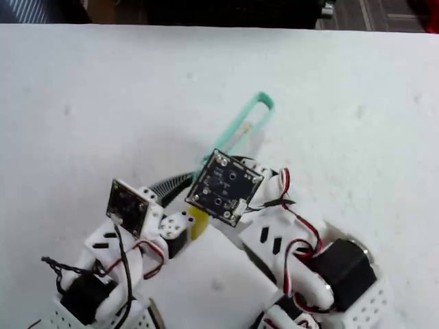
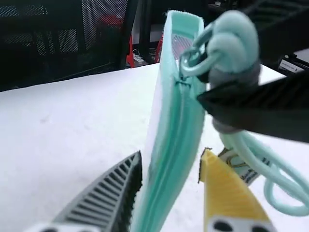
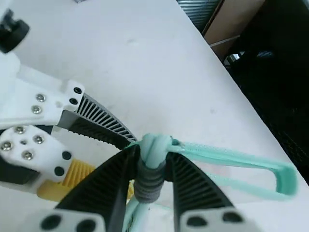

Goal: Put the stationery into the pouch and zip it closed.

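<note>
Table [image 1: 82, 89]: white, flat top.
Pouch [image 2: 169, 145]: teal, stands on its long edge near table ctr, runs away from the arms; top open, sides apart at far end.
L gripper [image 2: 171, 159]: grey ribbed finger [image 2: 111, 198] + yellow finger [image 2: 227, 193], open around pouch's near end, one per side.
R gripper [image 3: 152, 159]: black fingers clamped on zip pull.
Zip pull [image 2: 231, 38]: teal cord knot w/ grey wrap, on ring at pouch's top edge, just above L gripper.

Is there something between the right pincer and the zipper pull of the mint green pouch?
Nothing visible. The right pincer is closed on the mint cord zipper pull with its grey bead, while the left pincer is open around the mint green fabric pouch.
</note>
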Robot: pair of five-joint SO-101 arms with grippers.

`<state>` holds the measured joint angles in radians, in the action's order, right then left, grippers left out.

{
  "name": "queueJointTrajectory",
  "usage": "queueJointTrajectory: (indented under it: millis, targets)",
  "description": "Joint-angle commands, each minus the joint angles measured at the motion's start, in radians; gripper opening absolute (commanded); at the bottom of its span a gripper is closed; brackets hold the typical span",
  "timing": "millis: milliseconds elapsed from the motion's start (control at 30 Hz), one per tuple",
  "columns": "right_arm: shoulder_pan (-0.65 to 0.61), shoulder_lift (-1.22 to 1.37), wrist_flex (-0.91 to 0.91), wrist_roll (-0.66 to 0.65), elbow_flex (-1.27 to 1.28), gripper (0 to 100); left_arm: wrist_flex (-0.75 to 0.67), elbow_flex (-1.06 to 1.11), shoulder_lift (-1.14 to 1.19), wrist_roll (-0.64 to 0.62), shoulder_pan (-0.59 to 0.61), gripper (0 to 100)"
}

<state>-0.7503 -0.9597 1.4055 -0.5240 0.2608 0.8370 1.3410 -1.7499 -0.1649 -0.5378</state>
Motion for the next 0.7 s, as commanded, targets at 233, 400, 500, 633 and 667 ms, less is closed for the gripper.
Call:
queueJointTrajectory:
  millis: [233,400,500,633,667]
  targets:
    - [0.008,0.177,0.214,-0.014,-0.39,1.7,-0.075,0.058,0.007,-0.009,-0.044,19]
    - [0.005,0.286,0.289,-0.012,-0.468,1.7,-0.124,0.087,0.007,0.049,-0.065,14]
    - [-0.019,0.289,0.292,-0.012,-0.525,1.7,-0.127,0.091,0.007,0.064,-0.07,14]
    - [-0.061,0.298,0.311,-0.012,-0.588,1.7,-0.144,0.121,0.007,0.068,-0.081,14]
    - [-0.065,0.298,0.311,-0.012,-0.588,1.7,-0.161,0.13,0.007,0.068,-0.081,14]
